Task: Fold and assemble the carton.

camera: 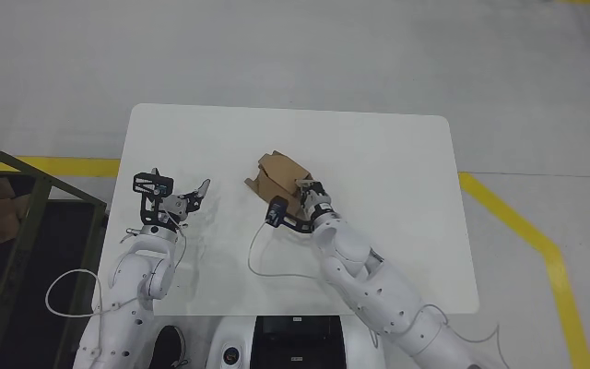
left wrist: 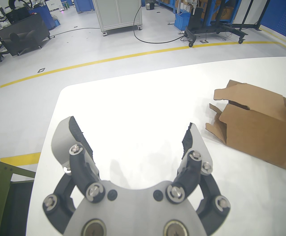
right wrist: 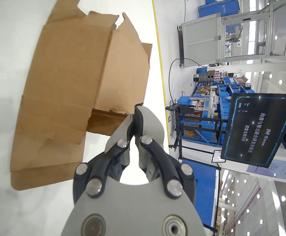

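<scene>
Carton count: one carton (camera: pixel 277 175), brown cardboard, part-folded, lying on its side with loose, torn flaps open.
Carton place: directly ahead of the right gripper (camera: pixel 304 190) and touching its tips. It is to the right of the left gripper (camera: pixel 195 194), apart from it with bare table between.
Gripper count: two.
Right gripper state: in its wrist view the right gripper (right wrist: pixel 134 114) has its fingers (right wrist: pixel 147 120) pressed together, nipping the torn edge of a flap at the open end of the carton (right wrist: pixel 67 89).
Left gripper state: the left gripper (left wrist: pixel 131 121) has its fingers (left wrist: pixel 67 136) spread wide with nothing between them. It hangs over bare table, pointing away from the robot, with the carton (left wrist: pixel 250 129) off to its side.
Surface: one white table (camera: pixel 387 148) with rounded corners. The carton sits near its middle, and both grippers are about midway between its near and far sides.
Room: pale grey floor (camera: pixel 295 46) with a yellow line (left wrist: pixel 107 60) running past the far side of the table. Beyond it are a metal-framed cabinet (left wrist: pixel 118 13), blue shelving with bins (right wrist: pixel 207 98) and a dark screen (right wrist: pixel 254 131) on a stand.
</scene>
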`<move>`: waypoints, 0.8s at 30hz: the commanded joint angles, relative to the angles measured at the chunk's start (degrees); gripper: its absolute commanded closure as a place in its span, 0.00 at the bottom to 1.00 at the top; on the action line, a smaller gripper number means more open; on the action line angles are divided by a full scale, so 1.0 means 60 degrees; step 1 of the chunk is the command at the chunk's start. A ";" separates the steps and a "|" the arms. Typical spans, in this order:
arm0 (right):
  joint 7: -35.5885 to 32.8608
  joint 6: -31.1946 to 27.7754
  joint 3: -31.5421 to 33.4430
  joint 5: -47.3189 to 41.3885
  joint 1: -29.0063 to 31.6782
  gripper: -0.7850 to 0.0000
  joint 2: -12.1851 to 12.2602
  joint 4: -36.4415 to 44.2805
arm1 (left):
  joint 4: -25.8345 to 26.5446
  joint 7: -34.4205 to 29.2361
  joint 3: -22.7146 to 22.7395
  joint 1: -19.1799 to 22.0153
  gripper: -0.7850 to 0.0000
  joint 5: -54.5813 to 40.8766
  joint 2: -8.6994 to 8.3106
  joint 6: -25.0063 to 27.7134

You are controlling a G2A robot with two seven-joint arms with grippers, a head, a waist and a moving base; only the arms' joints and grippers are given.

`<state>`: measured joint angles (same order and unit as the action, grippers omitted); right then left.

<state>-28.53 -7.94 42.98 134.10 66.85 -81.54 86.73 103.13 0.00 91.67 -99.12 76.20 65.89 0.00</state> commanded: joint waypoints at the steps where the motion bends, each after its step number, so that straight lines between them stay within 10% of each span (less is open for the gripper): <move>1: 0.0170 -0.0085 0.0100 -0.0051 0.0032 1.00 0.0008 0.0006 | 0.0000 0.0000 0.0000 0.0000 0.00 0.0000 0.0000 0.0000; 5: 0.0338 -0.0239 0.0252 -0.0057 0.0058 1.00 0.0009 -0.0050 | 0.0000 0.0000 0.0000 0.0000 0.00 0.0000 0.0000 0.0000; 7: 0.0325 -0.0261 0.0304 -0.0058 0.0072 0.65 -0.0003 -0.0073 | 0.0000 0.0000 0.0000 0.0000 0.00 0.0000 0.0000 0.0000; 15: 0.0831 -0.0587 0.0553 -0.0065 0.0172 0.17 0.0018 -0.0081 | 0.0000 0.0000 0.0000 0.0000 0.00 0.0000 0.0000 0.0000; 24: 0.1957 -0.0694 0.0889 -0.0350 0.0001 0.16 0.0030 -0.0554 | 0.0000 0.0000 0.0000 0.0000 0.00 0.0000 0.0000 0.0000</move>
<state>-17.32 -12.53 48.08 132.24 67.21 -81.31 84.32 103.13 0.00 91.67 -99.12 76.20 65.89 0.00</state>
